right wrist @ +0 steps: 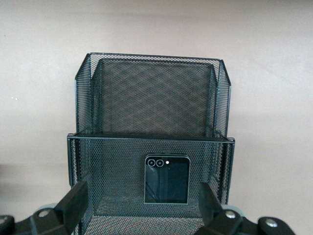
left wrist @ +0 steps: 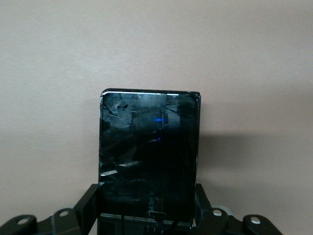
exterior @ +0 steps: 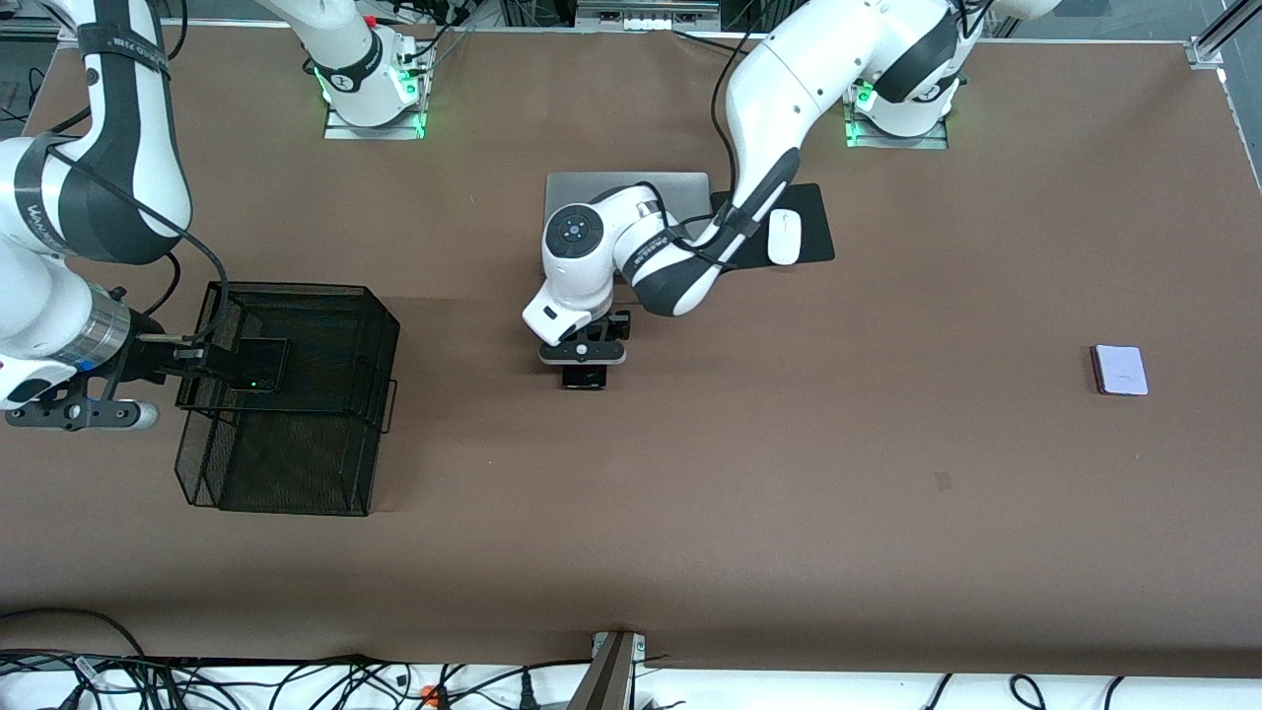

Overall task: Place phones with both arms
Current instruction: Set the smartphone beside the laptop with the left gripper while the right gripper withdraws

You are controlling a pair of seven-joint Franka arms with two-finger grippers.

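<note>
Brown matting covers the table (exterior: pixel 690 513), and nearest the front camera on it stands a black wire-mesh basket (exterior: pixel 296 463) at the right arm's end. In it lies a small squarish black phone (right wrist: pixel 167 179), flat, its paired camera lenses toward the taller rear wall of the basket; no writing on it can be read. The right gripper (exterior: pixel 187 370) hovers at the basket's edge, its fingers (right wrist: pixel 73 200) spread wide and holding nothing. At the left arm's end a pale lavender-white phone (exterior: pixel 1120 370) lies flat, squarish, well apart from everything else. At mid-table the left gripper (exterior: pixel 584 367) is down at the surface, clenched on a long black phone (left wrist: pixel 149 156); in the left wrist view its long axis runs straight out from between the fingers (left wrist: pixel 88 200). Farther from the camera, partly under the left arm, sit a silver laptop (exterior: pixel 592 187) and, beside it, a white mouse (exterior: pixel 784 237) on a black pad (exterior: pixel 813 232). Lettering on the arms' bands is too small to read surely.
</note>
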